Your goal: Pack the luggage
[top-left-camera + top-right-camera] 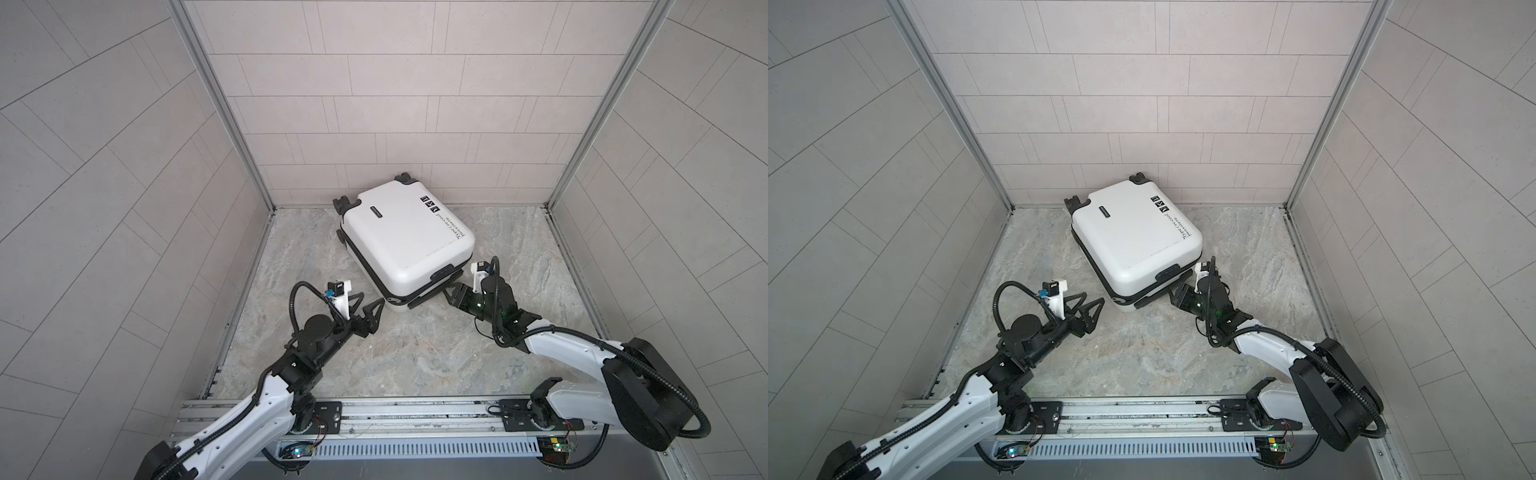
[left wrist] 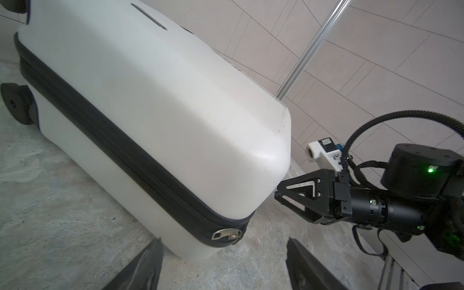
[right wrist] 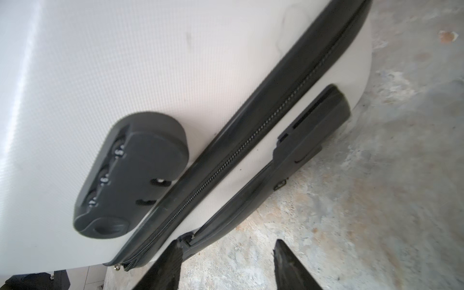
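Note:
The luggage [image 1: 407, 241] [image 1: 1133, 243] is a white hard-shell suitcase lying flat and closed near the back wall, its black wheels toward the wall. My left gripper [image 1: 372, 297] [image 1: 1095, 296] stands open just short of the near corner. In the left wrist view the metal zipper pull [image 2: 226, 234] lies on that corner, ahead of the open left gripper [image 2: 224, 241]. My right gripper [image 1: 451, 293] [image 3: 227, 242] is open at the case's near side. One fingertip [image 3: 173, 251] sits against the end of the black handle [image 3: 288, 160]; only floor shows between the jaws.
A black combination lock [image 3: 133, 175] sits beside the zipper trim. Tiled walls [image 1: 124, 208] close in the left, back and right. The marbled floor [image 1: 415, 353] ends at a metal rail [image 1: 415, 415] in front, where both arms are mounted.

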